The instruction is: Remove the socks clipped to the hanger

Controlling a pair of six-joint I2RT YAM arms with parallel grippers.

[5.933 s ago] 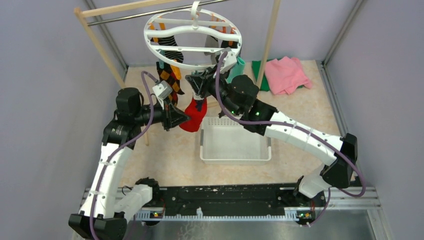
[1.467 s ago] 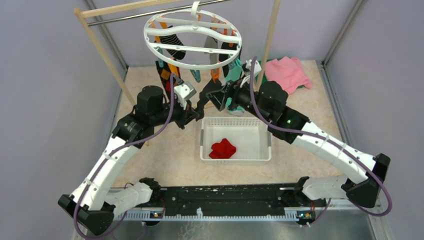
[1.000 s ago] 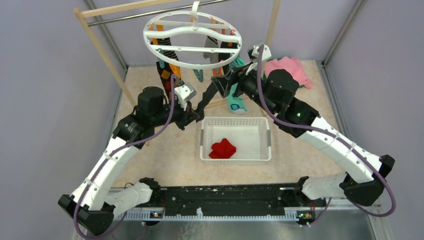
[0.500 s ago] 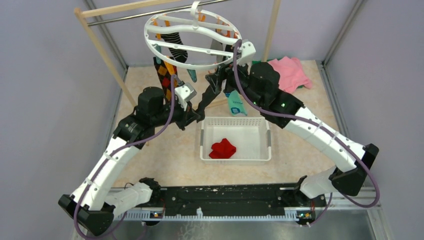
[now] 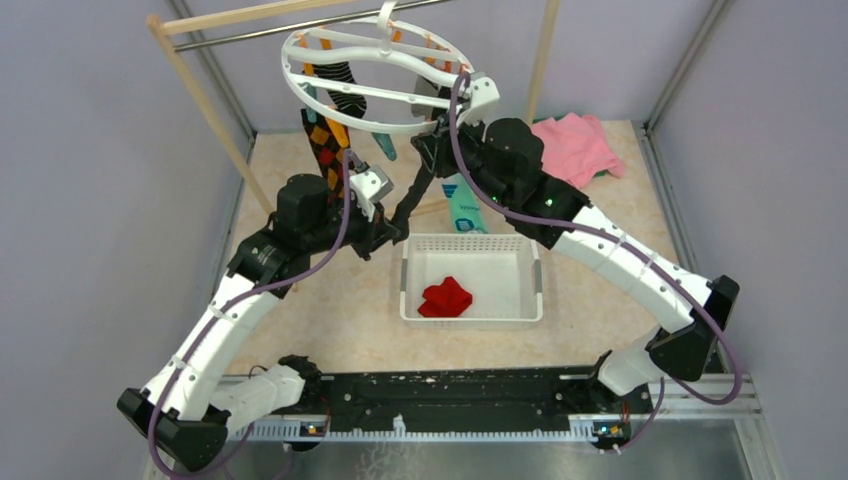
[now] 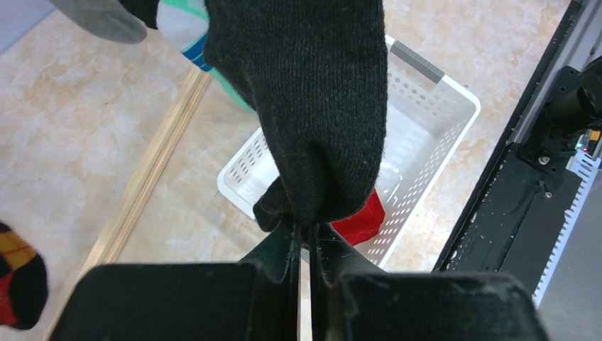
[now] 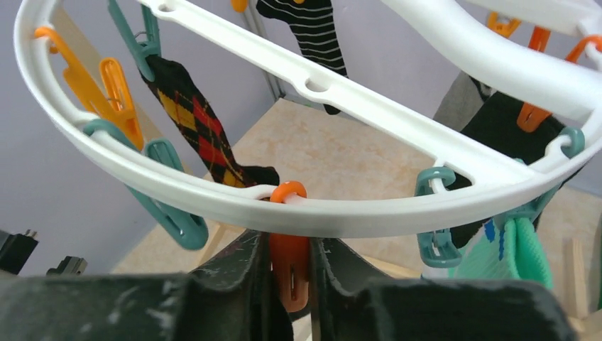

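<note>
- The left claw (image 6: 305, 231) is clamped on the toe of a black sock (image 6: 312, 106), which runs taut up toward the right claw (image 7: 289, 245).
- The right claw's jaws press together on an orange clip (image 7: 289, 277) dangling from the hanger's (image 7: 213, 202) near rim.
- Whether that clip grips the black sock cannot be told.
- An argyle sock (image 7: 199, 135), a striped sock (image 7: 316, 28) and a teal sock (image 7: 518, 256) hang from other clips.
- Below, a red sock (image 5: 445, 297) lies in the white basket (image 5: 525, 300) on the desk (image 5: 340, 310).
</note>
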